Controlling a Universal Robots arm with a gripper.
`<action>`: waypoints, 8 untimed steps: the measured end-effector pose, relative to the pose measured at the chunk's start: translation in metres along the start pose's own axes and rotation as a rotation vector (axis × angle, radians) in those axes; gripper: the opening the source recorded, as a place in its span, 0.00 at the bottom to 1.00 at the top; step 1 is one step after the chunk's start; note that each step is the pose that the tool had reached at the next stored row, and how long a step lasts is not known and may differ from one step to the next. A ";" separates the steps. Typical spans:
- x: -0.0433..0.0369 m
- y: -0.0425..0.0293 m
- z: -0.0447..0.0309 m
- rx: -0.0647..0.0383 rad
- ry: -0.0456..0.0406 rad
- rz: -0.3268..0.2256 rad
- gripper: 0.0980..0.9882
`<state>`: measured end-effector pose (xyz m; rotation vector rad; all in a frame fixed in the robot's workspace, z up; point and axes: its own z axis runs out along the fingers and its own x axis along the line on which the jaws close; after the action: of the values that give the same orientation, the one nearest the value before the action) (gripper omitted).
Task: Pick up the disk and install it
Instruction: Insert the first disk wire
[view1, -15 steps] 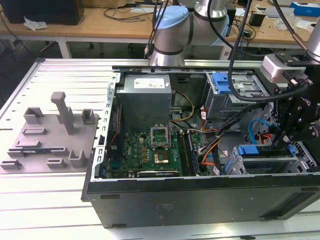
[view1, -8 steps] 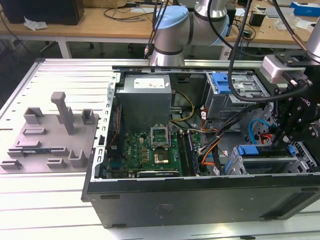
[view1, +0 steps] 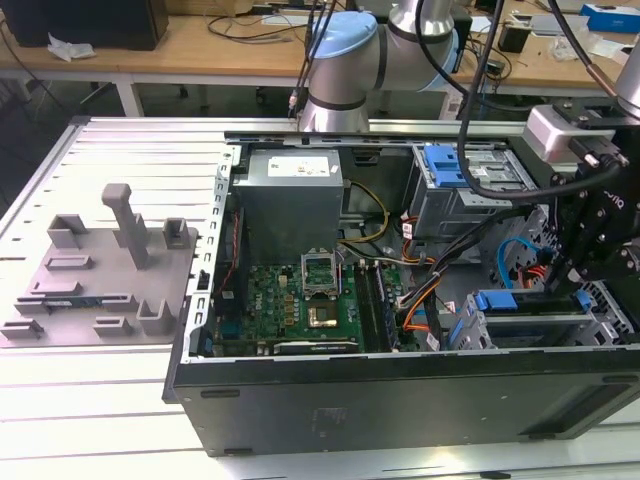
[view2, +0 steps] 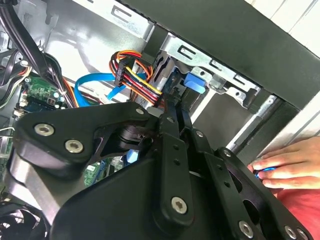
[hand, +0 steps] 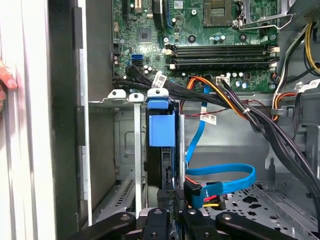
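First wrist view: gripper looks clamped on the disk, but its tips are mostly hidden by its own links. The disk stands on edge in the cage, at 4 o'clock in the case in the exterior view. Blue frame shows, body hidden. A hand at the case wall, cut off.

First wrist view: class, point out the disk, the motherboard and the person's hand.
disk (hand: 162, 131), first wrist view, on its blue rail frame.
motherboard (hand: 200, 24), first wrist view, on its green board.
person's hand (hand: 6, 80), first wrist view, on the visible fingertips.
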<state>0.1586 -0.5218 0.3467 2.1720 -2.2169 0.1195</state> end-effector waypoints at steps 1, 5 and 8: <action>0.0000 0.0000 -0.0007 0.000 -0.0003 0.000 0.07; 0.0001 0.0001 -0.0009 0.000 0.0002 0.000 0.07; 0.0001 0.0001 -0.0007 0.000 0.0002 0.000 0.07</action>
<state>0.1585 -0.5218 0.3474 2.1717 -2.2169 0.1197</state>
